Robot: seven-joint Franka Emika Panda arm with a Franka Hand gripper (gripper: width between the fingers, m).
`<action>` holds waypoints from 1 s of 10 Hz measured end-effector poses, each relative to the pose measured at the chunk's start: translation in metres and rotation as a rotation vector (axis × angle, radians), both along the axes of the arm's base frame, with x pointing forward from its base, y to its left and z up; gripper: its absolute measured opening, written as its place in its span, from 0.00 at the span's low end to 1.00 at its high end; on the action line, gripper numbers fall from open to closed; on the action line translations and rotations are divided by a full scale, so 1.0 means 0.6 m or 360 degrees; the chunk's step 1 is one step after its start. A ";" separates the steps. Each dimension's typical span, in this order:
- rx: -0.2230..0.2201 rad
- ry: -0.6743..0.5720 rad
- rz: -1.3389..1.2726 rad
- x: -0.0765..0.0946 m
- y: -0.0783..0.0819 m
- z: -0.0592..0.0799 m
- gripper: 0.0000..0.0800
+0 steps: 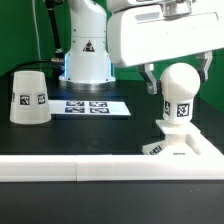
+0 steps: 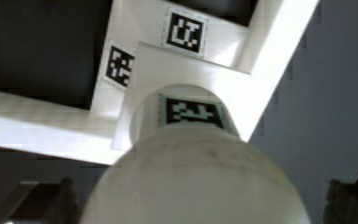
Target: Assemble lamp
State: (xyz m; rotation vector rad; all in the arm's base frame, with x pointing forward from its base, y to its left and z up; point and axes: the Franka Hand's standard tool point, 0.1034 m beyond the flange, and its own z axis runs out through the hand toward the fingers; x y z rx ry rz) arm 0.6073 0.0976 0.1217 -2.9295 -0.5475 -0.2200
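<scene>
The round white bulb [image 1: 180,92] stands upright with its tagged neck on the flat square base [image 1: 182,147] at the exterior view's right. My gripper [image 1: 177,82] is open and straddles the bulb's round head, one finger on each side. In the wrist view the bulb [image 2: 202,170] fills the space between the fingers [image 2: 44,200], with a narrow gap on each side. The base [image 2: 176,50] with its tags shows beyond the bulb. The tapered shade [image 1: 30,97] stands apart on the table at the exterior view's left.
The marker board [image 1: 90,106] lies flat between the shade and the bulb. A long white rail [image 1: 100,168] runs along the table's front edge, close to the base. The arm's own pedestal [image 1: 88,52] stands at the back.
</scene>
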 end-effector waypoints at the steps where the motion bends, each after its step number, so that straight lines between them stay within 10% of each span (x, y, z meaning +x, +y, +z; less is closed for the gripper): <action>1: -0.0027 -0.0027 0.0135 0.000 -0.004 -0.001 0.87; 4: -0.0074 -0.0071 0.0401 0.000 -0.010 -0.002 0.87; 10: -0.0380 -0.0119 0.1810 0.023 0.005 -0.014 0.87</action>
